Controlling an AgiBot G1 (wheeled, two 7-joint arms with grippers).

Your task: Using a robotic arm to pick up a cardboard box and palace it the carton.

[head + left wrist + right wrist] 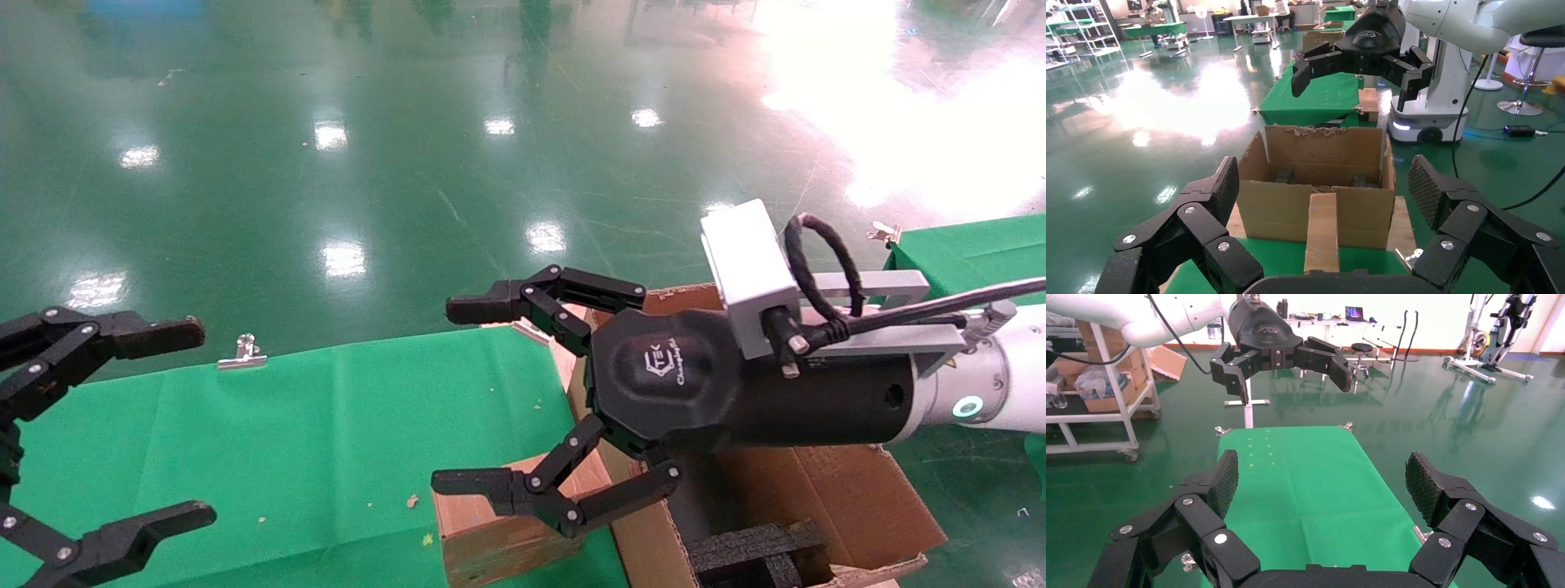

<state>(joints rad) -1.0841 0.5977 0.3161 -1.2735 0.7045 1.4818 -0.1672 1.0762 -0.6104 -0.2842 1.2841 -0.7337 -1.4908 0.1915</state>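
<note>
Brown cardboard box (pixel 490 531) is standing on edge on the green cloth (pixel 327 425), touching the carton (pixel 833 498). I'm hovering my right gripper (pixel 474 400) above it, jaws wide, empty. Holding still. Left gripper (pixel 155 425) idling open.
</note>
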